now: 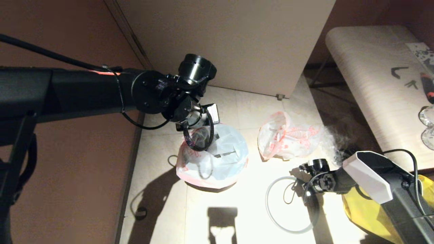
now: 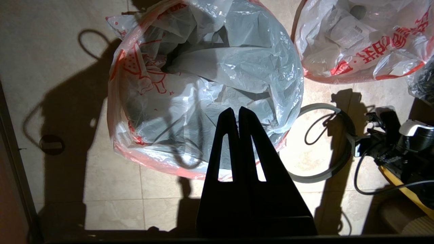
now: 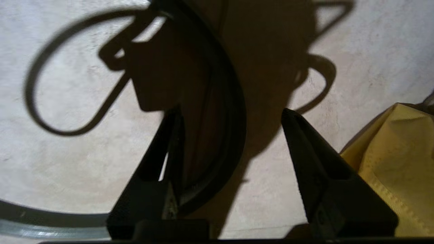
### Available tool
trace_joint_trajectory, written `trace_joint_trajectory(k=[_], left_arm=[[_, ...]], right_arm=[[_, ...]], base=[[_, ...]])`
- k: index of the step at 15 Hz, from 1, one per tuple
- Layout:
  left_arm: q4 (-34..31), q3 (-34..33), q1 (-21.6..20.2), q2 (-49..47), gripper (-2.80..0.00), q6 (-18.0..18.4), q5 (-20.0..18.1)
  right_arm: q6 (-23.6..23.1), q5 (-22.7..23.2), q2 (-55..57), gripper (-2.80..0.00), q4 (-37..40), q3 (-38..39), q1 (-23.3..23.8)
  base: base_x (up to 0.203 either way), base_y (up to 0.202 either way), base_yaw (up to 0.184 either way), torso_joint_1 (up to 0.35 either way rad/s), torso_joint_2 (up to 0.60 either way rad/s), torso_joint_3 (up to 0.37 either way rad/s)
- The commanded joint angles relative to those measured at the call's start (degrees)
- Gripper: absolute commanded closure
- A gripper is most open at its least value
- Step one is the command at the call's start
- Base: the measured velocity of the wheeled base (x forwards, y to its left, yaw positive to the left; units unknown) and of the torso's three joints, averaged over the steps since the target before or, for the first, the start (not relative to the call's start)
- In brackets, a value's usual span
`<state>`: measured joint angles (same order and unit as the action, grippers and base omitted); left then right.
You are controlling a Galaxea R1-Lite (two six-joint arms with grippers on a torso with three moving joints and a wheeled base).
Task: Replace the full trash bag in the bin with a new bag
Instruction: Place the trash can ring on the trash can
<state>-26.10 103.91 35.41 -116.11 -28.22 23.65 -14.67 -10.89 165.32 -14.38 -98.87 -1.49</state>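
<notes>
Left gripper (image 2: 236, 113): fingers pressed together above the new bag (image 2: 217, 88) lining the bin, holding nothing visible.
Right gripper (image 3: 234, 135): fingers wide apart straddling the grey hoop (image 3: 217, 101) on the floor.
Technique: grip hoop squarely, seat it evenly over bag's edge.

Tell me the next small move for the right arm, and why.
Probably close the right end effector on the hoop. It is open, with the hoop's band passing between its fingers on the floor. The new bag stands spread open with no hoop on it, so the hoop looks like the missing piece. The left end effector hangs shut above that bag.
</notes>
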Motion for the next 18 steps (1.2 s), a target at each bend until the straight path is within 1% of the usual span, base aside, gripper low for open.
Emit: trace_joint_trajectory(k=[1,5,7,8,12,18], left_arm=[[-0.09,0.06,-0.08,-0.51,0.00,-0.17,0.17],[-0.09,0.15,-0.39,-0.44,0.00,-0.26,0.26],[-0.08,0.56,-0.85,-0.51,0.00,-0.32,0.26],[-0.09,0.78,-1.14,-0.53,0.00,-0.34,0.26],[-0.11,0.77,-1.22,-0.26,0.00,-0.34,0.26],[-0.18,0.71,-1.14,-0.31,0.00,-0.34,0.34]], right_arm=[[-0.67,0.00,4.83,-2.80,0.00,-3.62,0.52],[-1.84,0.25,8.36,-2.80,0.44,-9.99,0.78],[-2.93,0.25,9.72,-2.80,2.93,-13.03,1.32],[-3.00,0.34,9.75,0.00,3.82,-13.19,1.40],[-3.79,2.59,9.84,0.00,6.00,-13.46,1.40],[-3.71,2.80,9.84,0.00,6.31,-13.55,1.40]], base=[[0.000,0.000,0.000,0.000,0.00,0.000],[0.000,0.000,0.000,0.000,0.00,0.000],[0.000,0.000,0.000,0.000,0.00,0.000],[0.000,0.000,0.000,0.000,0.00,0.000],[0.000,0.000,0.000,0.000,0.00,0.000],[0.000,0.000,0.000,0.000,0.00,0.000]])
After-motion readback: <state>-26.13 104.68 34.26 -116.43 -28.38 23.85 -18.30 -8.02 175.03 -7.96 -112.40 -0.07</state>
